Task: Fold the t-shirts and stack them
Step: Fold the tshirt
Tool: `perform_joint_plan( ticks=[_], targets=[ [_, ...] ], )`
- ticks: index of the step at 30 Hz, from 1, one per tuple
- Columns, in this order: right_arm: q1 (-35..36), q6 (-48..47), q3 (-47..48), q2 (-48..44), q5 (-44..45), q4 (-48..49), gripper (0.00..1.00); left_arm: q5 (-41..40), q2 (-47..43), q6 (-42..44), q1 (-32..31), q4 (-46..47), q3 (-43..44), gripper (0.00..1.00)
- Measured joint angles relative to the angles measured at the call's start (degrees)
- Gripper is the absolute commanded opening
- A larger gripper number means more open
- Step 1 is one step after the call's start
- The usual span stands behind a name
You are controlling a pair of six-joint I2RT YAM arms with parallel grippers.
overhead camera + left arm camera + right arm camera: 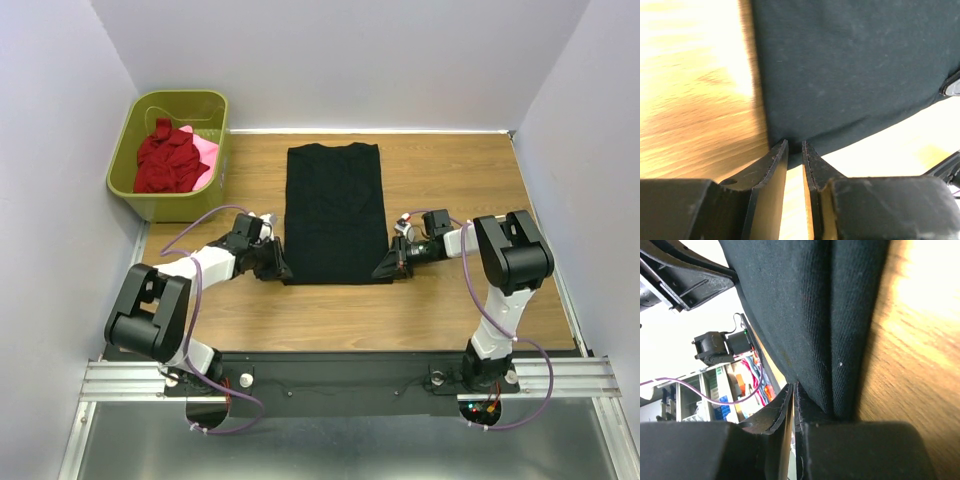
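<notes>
Left tool [278, 268] and right tool [386, 268] each clamp a near corner of the black t-shirt [333, 205]; next, probably, both open and let go of that end.

Olive basket [170, 207] on the wooden surface [450, 180], well apart from the left pincer [279, 270], beyond it and leftward.
</notes>
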Motion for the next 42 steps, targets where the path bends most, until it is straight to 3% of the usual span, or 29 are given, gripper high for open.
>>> perform_joint_plan(
  ticks=[4,10,13,17,18,20,24,30,42],
  targets=[
    [-0.07,-0.09,0.0,-0.09,0.17,-0.2,0.11,-1.07,-1.29,0.2,1.18,-1.11,-0.52,0.34],
    [-0.24,0.04,-0.33,-4.9,5.68,-4.15,0.13,-7.76,-6.4,0.61,2.03,-8.37,-0.5,0.47],
    [-0.31,-0.02,-0.09,-9.4,9.9,-6.23,0.23,-10.38,-12.79,-0.07,1.9,-12.15,0.13,0.6],
    [-0.42,-0.28,1.81,-14.12,15.15,-9.73,0.47,-13.42,-17.31,-1.42,-0.96,-14.82,2.89,0.71],
    [-0.42,-0.37,2.43,-15.67,16.48,-10.8,0.6,-13.88,-17.38,-1.88,-2.32,-14.99,3.5,0.72],
    [-0.35,-0.61,3.41,-19.15,20.13,-12.61,0.72,-15.65,-16.85,-3.21,-5.29,-15.41,4.13,0.75],
    [-0.17,-0.9,3.93,-26.14,28.3,-16.39,0.81,-17.94,-13.84,-5.68,-10.27,-16.44,4.31,0.76],
    [-0.17,-2.86,3.89,-31.89,39.1,-22.47,0.83,-22.47,-6.54,-7.74,-13.29,-17.9,5.92,0.75],
    [-0.15,-4.07,1.22,-32.81,44.46,-26.67,0.83,-25.92,0.72,-8.63,-16.09,-17.57,10.12,0.61]
  ],
)
